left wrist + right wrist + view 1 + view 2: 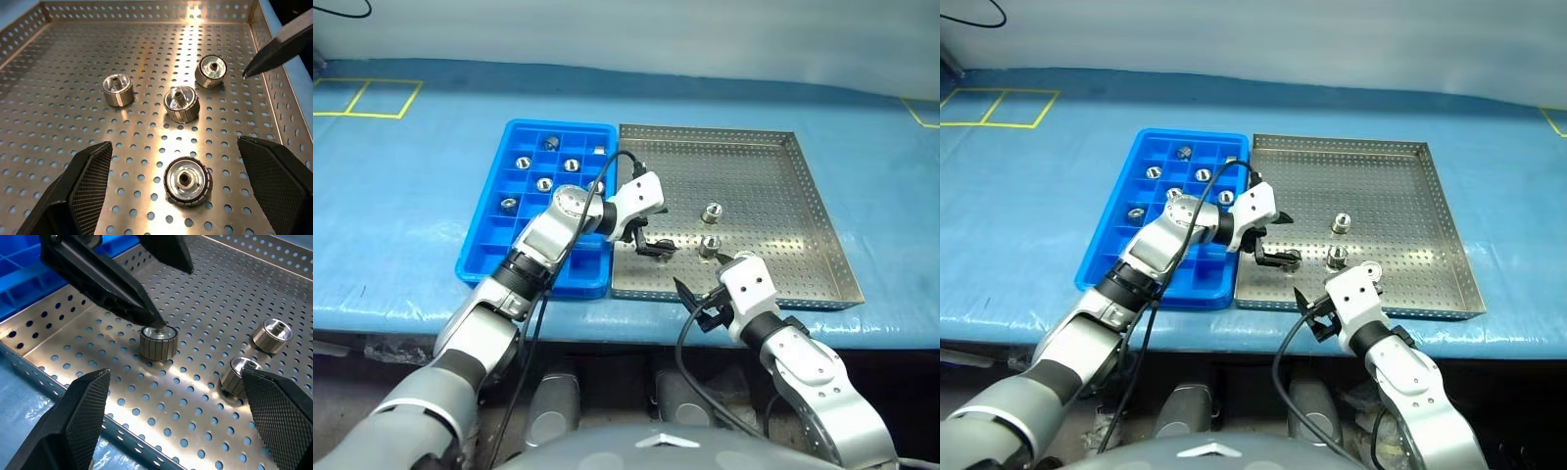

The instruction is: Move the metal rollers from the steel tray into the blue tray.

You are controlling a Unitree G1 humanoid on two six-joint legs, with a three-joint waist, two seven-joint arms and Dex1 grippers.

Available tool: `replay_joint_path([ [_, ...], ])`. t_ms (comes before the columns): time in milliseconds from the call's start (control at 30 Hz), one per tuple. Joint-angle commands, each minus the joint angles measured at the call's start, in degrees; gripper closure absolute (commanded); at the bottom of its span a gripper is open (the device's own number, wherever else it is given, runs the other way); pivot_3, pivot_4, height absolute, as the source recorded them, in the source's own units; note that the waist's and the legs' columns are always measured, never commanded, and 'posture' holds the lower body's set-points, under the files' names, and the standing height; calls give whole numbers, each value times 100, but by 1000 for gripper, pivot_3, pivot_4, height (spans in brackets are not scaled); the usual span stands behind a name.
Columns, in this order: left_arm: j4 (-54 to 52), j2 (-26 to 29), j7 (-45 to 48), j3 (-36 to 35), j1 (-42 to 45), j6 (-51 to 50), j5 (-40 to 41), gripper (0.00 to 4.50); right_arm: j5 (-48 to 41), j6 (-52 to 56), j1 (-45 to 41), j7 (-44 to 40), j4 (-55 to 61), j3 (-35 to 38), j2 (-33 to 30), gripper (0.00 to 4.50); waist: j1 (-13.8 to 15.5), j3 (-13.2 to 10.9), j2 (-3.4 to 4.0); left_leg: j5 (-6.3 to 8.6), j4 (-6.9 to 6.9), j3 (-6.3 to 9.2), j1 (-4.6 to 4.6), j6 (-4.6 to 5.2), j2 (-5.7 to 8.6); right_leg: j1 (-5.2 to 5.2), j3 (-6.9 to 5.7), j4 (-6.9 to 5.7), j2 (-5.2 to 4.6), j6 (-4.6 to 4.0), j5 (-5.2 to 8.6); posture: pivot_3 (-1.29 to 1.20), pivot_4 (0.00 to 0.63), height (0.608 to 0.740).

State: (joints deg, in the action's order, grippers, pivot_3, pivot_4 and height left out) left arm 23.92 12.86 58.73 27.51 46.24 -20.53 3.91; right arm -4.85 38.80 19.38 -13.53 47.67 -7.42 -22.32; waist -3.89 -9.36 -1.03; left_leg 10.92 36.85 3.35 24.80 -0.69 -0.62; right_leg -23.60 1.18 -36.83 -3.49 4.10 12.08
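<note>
- Four metal rollers sit in the steel tray, counted from the left wrist view: one right in the mouth of the left gripper and three in a loose cluster further out beyond its fingertips.
- Left gripper's fingers are spread wide, straddling that nearest roller. From the right wrist view, one fingertip seems to touch its top rim. Nothing is pinched yet, so this reads as lining up for a grab.
- Right gripper hangs at the tray's near edge, fingers also spread wide and carrying nothing. The roller under the left fingers lies ahead of it, two more off to its far side, and the blue tray's corner beyond. It looks parked back to give the left arm room.
- Blue tray lies behind the left gripper, flush along the steel tray's side, which makes for a short carry.
- Five rollers show plainly in its compartments, one per cell, and a sixth peeks out by the left arm.
- One small whitish square piece sits in a far cell.
</note>
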Motion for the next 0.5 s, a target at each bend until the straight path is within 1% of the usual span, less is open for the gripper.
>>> replay_joint_path([
  [33, 653, -196, 213, 231, 353, 478, -360, 42, 59, -233, 81, 91, 230, 62, 95, 0, -32, 0, 0, 0, 0, -1, 0, 0, 0, 0, 0, 0, 0, 0, 0, -199, 150, 740],
  [200, 1519, -513, 279, 384, 614, 746, -730, 42, 105, -335, 152, 165, 181, 71, 189, 0, -90, 0, 0, 1, 1, -2, 1, 1, 0, -2, 1, 0, 0, 1, 0, -216, 150, 740],
  [300, 1840, -615, 290, 482, 711, 855, -984, 42, 135, -370, 126, 183, 149, 43, 234, 0, -119, 0, 0, 1, 1, -2, 2, 2, -1, -4, 2, 0, 0, 1, 0, -219, 150, 740],
  [400, 2037, -705, 288, 452, 765, 894, -1102, 617, 171, -386, 81, 193, 121, 25, 290, 0, -133, 0, 0, 1, 1, -1, 2, 2, -1, -4, 2, -1, 0, 1, 0, -221, 150, 740],
  [467, 2080, -729, 276, 407, 801, 896, -1158, 1268, 186, -387, 65, 187, 112, 19, 313, 0, -139, 0, 0, 2, 1, -1, 1, 2, -1, -2, 2, 0, 0, 1, 0, -219, 150, 740],
  [500, 2082, -731, 267, 379, 814, 913, -1172, 1521, 189, -391, 59, 181, 107, 19, 322, 0, -139, 0, 0, 2, 1, -1, 2, 2, -1, -3, 2, 0, 0, 1, 0, -219, 150, 740],
])
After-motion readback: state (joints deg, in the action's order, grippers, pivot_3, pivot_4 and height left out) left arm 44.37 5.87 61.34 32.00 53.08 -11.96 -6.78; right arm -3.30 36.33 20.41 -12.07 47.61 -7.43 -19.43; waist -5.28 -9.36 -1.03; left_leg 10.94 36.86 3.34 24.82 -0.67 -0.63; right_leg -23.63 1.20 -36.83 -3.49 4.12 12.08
